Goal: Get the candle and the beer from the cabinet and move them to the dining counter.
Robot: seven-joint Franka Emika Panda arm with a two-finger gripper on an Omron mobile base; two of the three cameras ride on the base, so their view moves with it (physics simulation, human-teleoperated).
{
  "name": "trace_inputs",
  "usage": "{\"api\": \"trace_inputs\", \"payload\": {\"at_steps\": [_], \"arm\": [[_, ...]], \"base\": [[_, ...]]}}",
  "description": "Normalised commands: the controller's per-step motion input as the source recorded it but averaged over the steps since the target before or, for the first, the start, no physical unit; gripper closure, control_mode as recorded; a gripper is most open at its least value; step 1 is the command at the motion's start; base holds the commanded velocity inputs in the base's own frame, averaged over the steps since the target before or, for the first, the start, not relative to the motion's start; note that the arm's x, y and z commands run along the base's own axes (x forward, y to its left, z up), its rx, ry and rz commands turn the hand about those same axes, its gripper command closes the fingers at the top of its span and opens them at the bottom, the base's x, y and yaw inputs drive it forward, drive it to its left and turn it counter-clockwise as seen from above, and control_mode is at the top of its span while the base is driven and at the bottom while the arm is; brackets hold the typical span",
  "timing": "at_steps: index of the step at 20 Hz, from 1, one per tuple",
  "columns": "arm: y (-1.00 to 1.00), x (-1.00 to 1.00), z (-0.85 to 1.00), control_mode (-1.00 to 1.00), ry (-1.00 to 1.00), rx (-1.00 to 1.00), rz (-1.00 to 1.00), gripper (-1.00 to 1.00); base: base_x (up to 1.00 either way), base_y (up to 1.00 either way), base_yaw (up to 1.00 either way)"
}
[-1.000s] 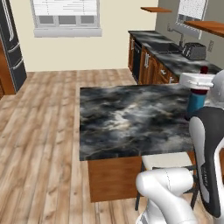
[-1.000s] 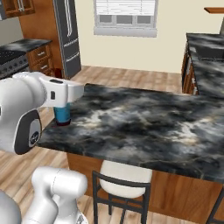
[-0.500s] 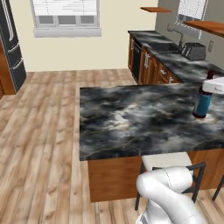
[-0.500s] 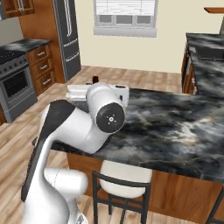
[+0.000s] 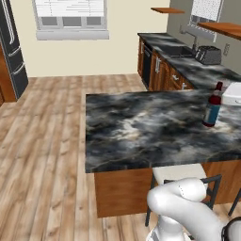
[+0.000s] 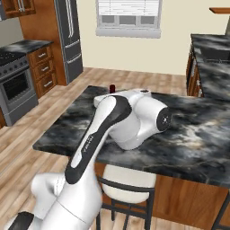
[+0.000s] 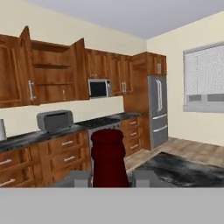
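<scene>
You are still carrying the first of the two things. In the left base view the dark marbled bench is filling the middle, and the beer bottle is held upright in the air in front of it towards the right edge of the frame. In the hand view the open cabinet is showing at the upper left, and the bottle's dark red top is sitting at bottom centre between the two fingertips. The jaws are looking clamped on that top. Judging by this, you are not yet at the release. The next move is calling for keeping the jaws shut, carrying on over the counter and lowering without tipping the bottle. Then you are going back to the cabinet for the candle.
</scene>
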Motion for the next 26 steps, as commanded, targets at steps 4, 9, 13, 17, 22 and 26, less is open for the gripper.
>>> {"api": "trace_inputs", "payload": {"at_steps": [4,9,13,17,22,26], "arm": [[0.18,0.50,-0.32,-1.00,-0.02,0.00,0.33,1.00],[0.25,0.55,-0.31,-1.00,-0.01,0.00,0.31,1.00],[0.39,0.45,-0.28,-1.00,-0.01,0.03,0.21,1.00],[0.49,0.44,-0.27,-1.00,0.00,0.01,0.17,1.00],[0.54,0.08,-0.41,-1.00,0.00,0.00,0.14,1.00],[0.55,0.00,-0.40,-1.00,0.00,0.00,0.07,1.00]], "base": [[0.00,0.00,0.00],[0.00,0.00,0.00],[0.00,0.00,0.00],[0.00,0.00,0.00],[0.00,0.00,0.00],[0.00,0.00,0.00]]}}
